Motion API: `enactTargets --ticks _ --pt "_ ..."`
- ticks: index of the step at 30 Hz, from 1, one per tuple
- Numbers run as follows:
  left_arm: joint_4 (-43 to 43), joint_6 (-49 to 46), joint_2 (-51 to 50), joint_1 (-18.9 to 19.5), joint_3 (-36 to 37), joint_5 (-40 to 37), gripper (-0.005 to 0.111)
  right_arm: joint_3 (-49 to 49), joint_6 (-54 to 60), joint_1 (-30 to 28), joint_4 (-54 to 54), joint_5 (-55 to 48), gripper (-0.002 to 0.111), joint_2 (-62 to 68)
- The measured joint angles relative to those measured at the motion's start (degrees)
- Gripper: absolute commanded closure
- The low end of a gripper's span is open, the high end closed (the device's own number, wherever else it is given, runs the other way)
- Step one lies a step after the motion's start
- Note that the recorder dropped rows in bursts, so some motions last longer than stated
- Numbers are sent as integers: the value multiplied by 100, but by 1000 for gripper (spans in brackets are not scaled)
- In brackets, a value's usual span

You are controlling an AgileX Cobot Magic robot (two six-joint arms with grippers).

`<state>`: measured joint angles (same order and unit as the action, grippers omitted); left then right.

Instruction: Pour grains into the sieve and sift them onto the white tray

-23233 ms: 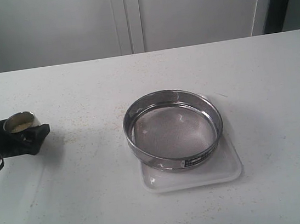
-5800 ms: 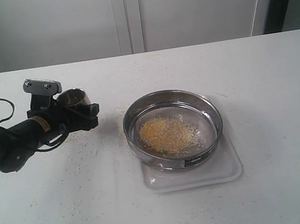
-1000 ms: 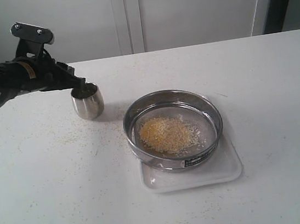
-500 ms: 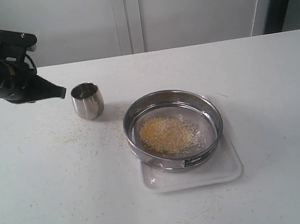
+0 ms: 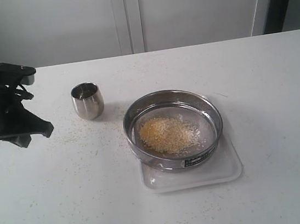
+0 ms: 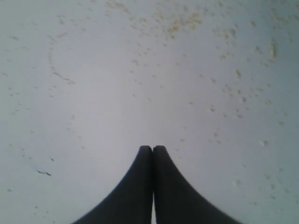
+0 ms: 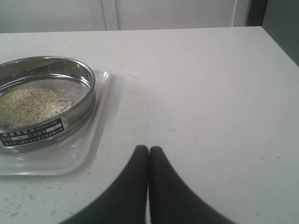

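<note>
In round steel mesh sieve (image 5: 162,163): yellow-whitish grains (image 5: 166,133) heaped. L fingers (image 6: 142,168), R fingers (image 7: 138,168) pressed together, empty. We'd shake level over flat white plastic tray (image 5: 224,171).

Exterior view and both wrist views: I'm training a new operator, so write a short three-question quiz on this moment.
1. True or false: the wide round steel mesh sieve stands on the flat white plastic tray.
2. The pile of yellow and whitish grains lies: A in the sieve; B on the bare table; C in a gripper.
3. Fill in: the left gripper and right gripper are both ___.
Key: 1 true; 2 A; 3 shut.
</note>
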<state>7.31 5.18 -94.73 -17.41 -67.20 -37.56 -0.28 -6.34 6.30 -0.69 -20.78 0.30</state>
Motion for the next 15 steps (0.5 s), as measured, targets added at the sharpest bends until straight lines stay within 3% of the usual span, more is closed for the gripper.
enactTargets --ticks 8,15 --pt "-417 -327 252 84 0 -446 107 0 0 0 0 0 108 0" --pt "-538 -225 273 835 0 -707 107 0 0 0 0 0 108 0"
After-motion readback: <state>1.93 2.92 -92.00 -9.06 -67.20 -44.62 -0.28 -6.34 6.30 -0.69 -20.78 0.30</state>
